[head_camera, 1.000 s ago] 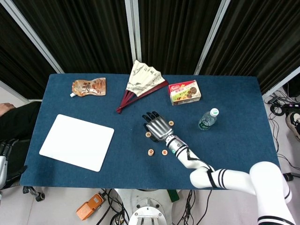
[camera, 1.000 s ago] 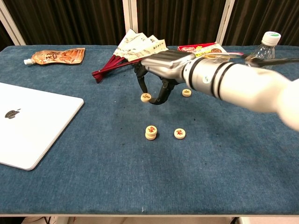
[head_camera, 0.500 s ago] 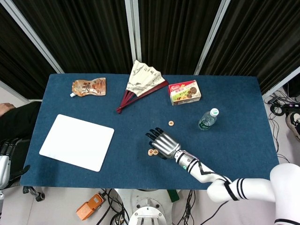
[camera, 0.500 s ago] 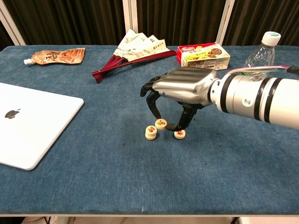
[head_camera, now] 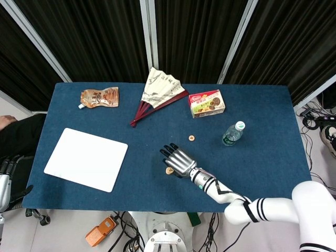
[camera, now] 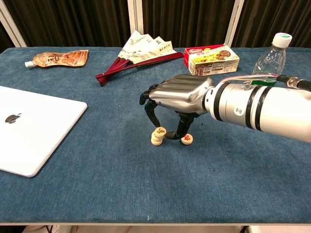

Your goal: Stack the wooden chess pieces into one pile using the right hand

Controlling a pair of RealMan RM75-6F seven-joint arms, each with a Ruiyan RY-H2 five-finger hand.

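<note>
Your right hand (camera: 177, 94) is hovering palm-down over the stack (camera: 157, 136), metal back shiny, dark fingers (camera: 148, 112) curling down. It's pinching a round wooden piece (camera: 161, 131) w/ black glyph btwn thumb and a finger, and that disc is sitting tilted on top of the pile, touching it. Stack is pale, flat discs, mid-table toward the front edge; in head view it's showing just at the left of the hand (head_camera: 177, 160) as a small tan disc (head_camera: 169, 170).

One more disc (camera: 187, 139) is lying flat on the cloth just right of the stack, right beside the thumb tip; can't tell if touching. Another loose piece (head_camera: 191, 138) is lying further back, well apart, nr the bottle.

Table (camera: 97, 189) is wearing a blue felt-like cover, slightly fuzzy.

Other stuff: closed white laptop (camera: 29, 127), smooth, rounded corners; open paper fan (camera: 141, 50) w/ dark red ribs; crinkly orange pouch (camera: 58, 58); rectangular snack box (camera: 211, 58); clear plastic bottle (camera: 272, 56) w/ white cap.

Left hand (head_camera: 4, 176) is barely showing at head view's left edge, off the table; can't tell its state.
</note>
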